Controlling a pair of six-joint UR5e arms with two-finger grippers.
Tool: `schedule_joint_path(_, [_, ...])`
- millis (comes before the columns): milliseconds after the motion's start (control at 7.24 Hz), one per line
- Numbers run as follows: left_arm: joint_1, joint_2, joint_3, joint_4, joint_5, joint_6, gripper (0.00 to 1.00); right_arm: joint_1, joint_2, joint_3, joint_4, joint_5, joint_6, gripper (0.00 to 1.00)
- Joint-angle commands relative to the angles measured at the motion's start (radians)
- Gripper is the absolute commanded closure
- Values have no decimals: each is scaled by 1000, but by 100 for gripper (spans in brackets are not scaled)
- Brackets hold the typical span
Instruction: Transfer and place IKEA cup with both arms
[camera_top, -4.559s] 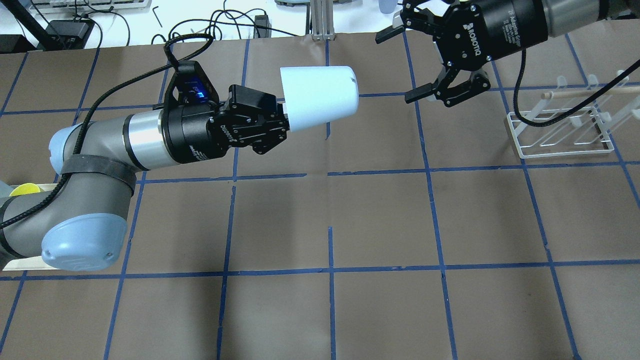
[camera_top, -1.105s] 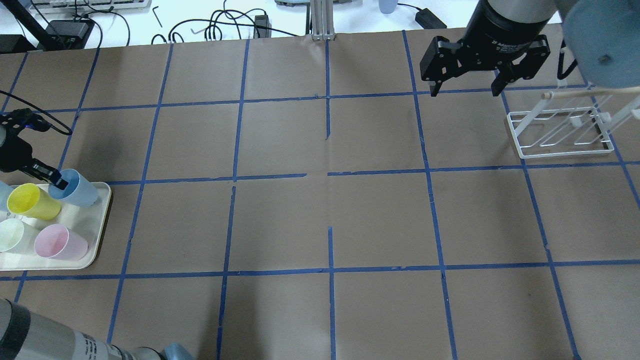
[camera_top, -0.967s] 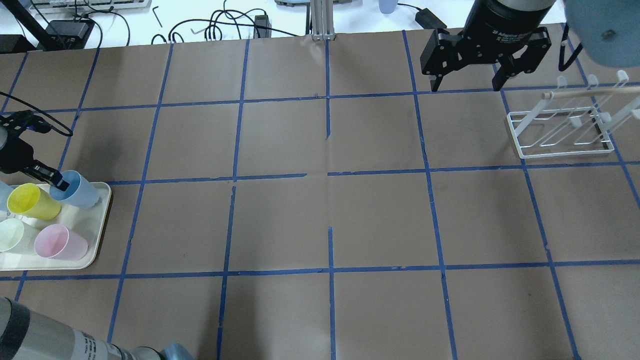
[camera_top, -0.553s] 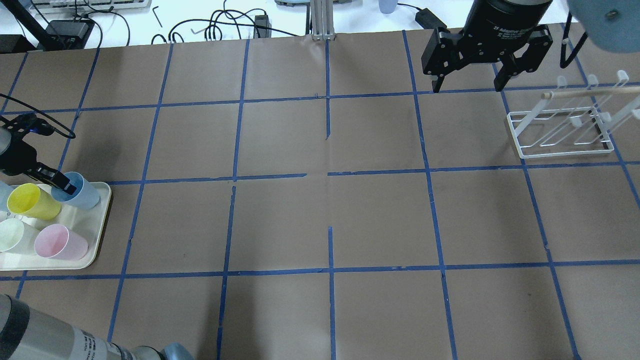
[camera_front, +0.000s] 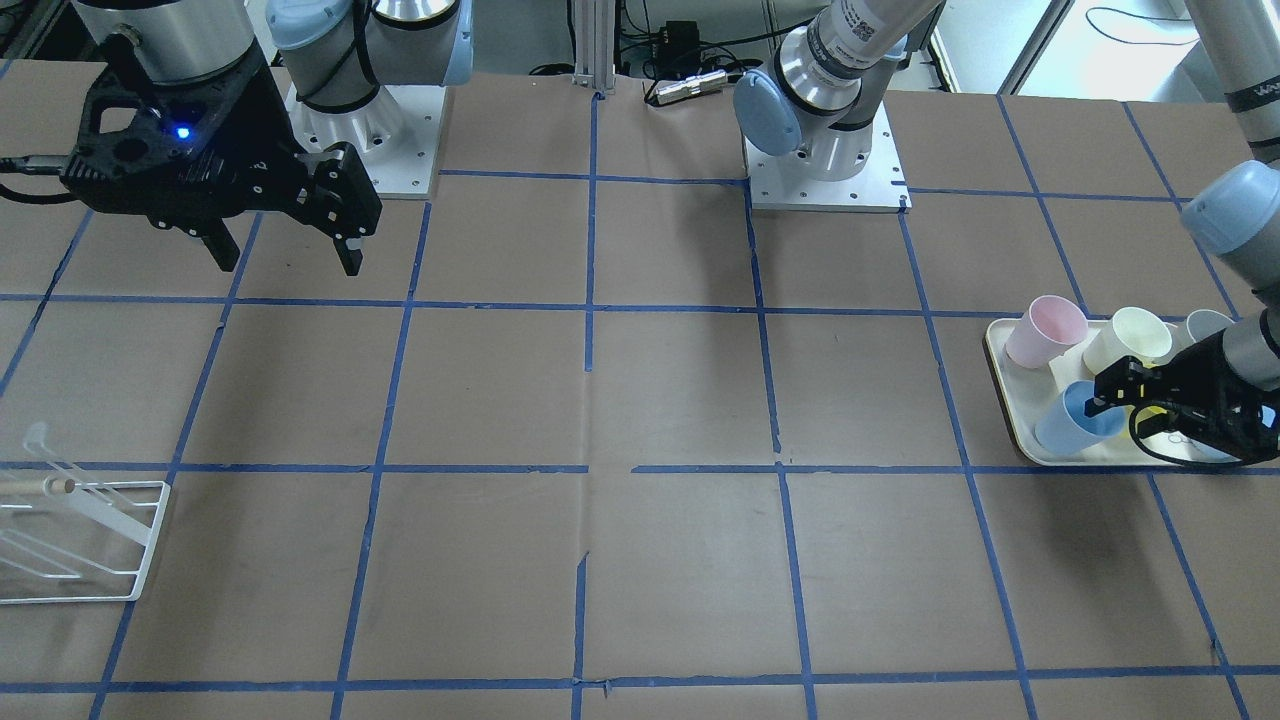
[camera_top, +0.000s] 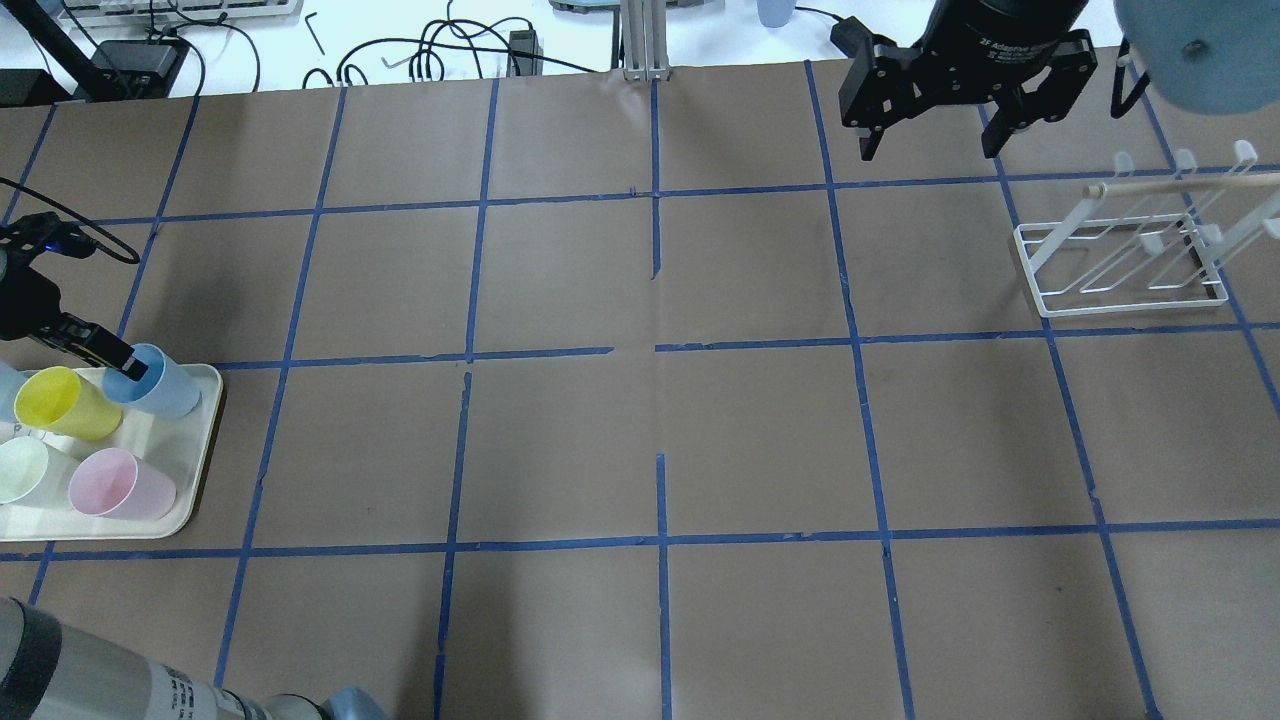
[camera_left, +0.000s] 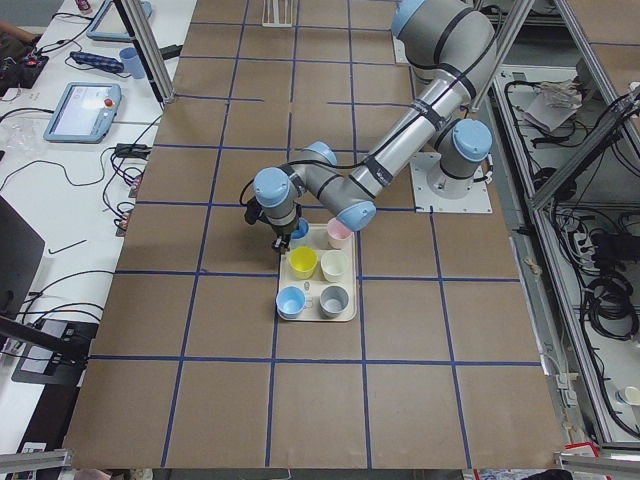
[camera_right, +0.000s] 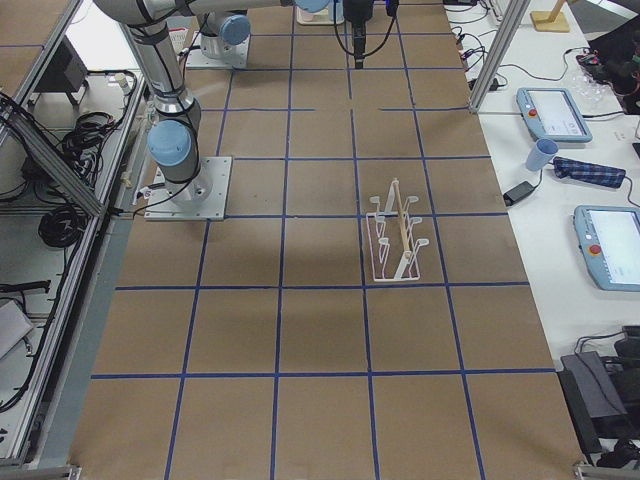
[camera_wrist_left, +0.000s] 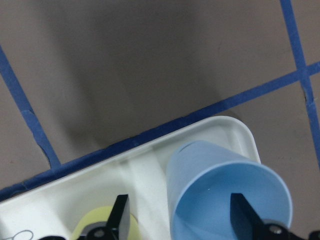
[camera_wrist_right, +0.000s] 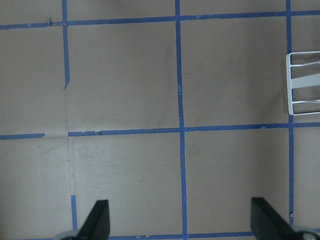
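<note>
Straddling IKEA cup (camera_wrist_left: 215, 195) rim near tray (camera_wrist_left: 235, 131) corner, left claw (camera_wrist_left: 179, 205) spread; right claw (camera_wrist_right: 180, 204) likewise.

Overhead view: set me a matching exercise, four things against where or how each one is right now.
1. IKEA cup
2. right gripper
3. white rack
4. pink cup

A. open, holding nothing, above the table
B. standing on the table, on the robot's right
C. at the tray's far corner, one left gripper finger in its mouth
D. at the tray's near edge, untouched

Pairs: 1-C, 2-A, 3-B, 4-D
</note>
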Motion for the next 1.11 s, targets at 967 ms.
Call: schedule_joint_path(967, [-619, 350, 95, -291, 8, -886, 0, -1, -10, 17, 4, -4, 2, 0])
